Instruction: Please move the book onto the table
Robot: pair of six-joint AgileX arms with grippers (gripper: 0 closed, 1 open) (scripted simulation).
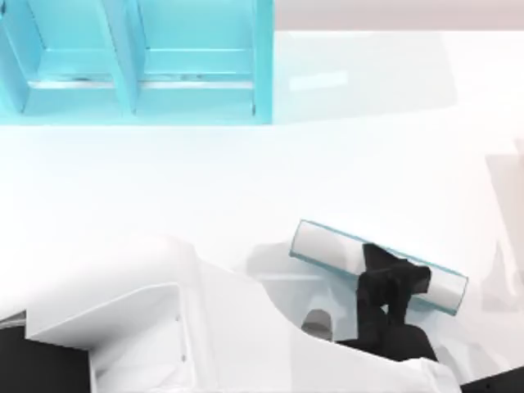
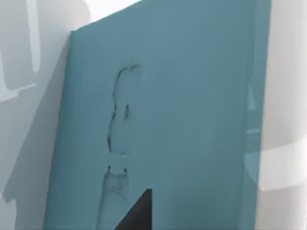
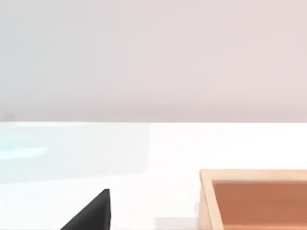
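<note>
Our left gripper [image 1: 391, 282] has its fingers pinching the book [image 1: 327, 246], a thick light-blue volume with white-grey page edges. It sits edge-up over the counter [image 1: 205, 180], near side, right of centre, slanting rightward and nearer.

Reaching across from the lower left of the top view with the white left arm, ending in the black left gripper [image 1: 393, 278] right of centre near the front edge, fingers clamping across something held. A dark fingertip [image 3: 91, 213] of the right gripper showing in its wrist view.
</note>
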